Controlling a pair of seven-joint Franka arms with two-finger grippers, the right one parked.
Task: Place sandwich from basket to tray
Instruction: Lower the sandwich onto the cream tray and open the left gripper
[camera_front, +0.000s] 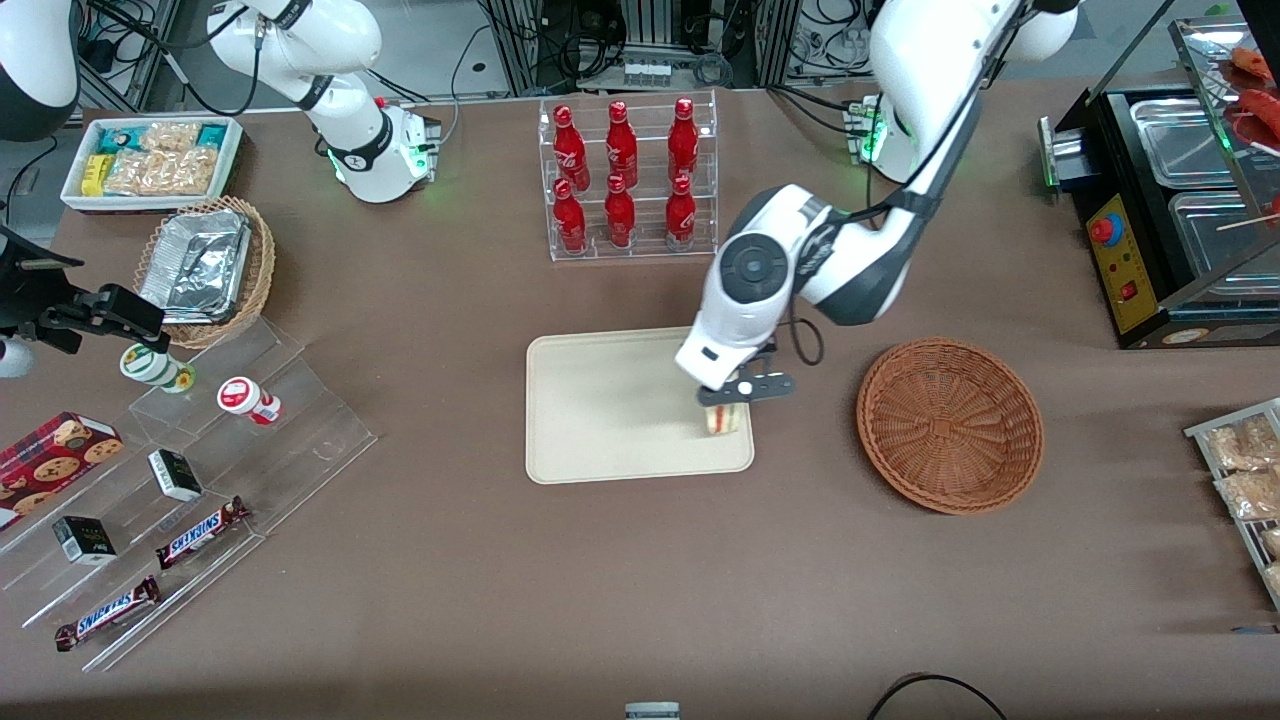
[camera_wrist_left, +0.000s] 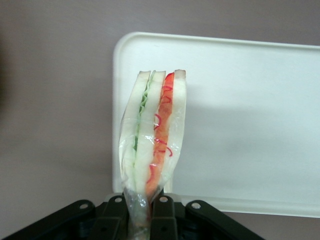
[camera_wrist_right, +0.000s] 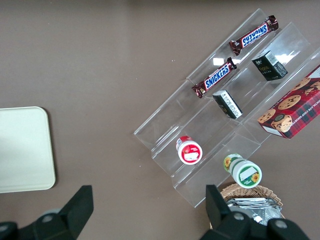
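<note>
My left gripper (camera_front: 727, 402) hangs over the tray's corner nearest the basket and is shut on the sandwich (camera_front: 726, 419). In the left wrist view the sandwich (camera_wrist_left: 152, 137) is a clear-wrapped wedge of white bread with green and red filling, held upright by its wrapper end between the black fingers (camera_wrist_left: 164, 216). It hangs over the edge of the cream-beige tray (camera_wrist_left: 250, 110), which lies mid-table (camera_front: 610, 410). The round reddish-brown wicker basket (camera_front: 950, 423) stands beside the tray, toward the working arm's end, with nothing in it.
A clear rack of red bottles (camera_front: 625, 175) stands farther from the front camera than the tray. An acrylic step display with Snickers bars (camera_front: 200, 533) and small boxes lies toward the parked arm's end, near a tan basket of foil trays (camera_front: 203, 268). A black food warmer (camera_front: 1170, 200) stands at the working arm's end.
</note>
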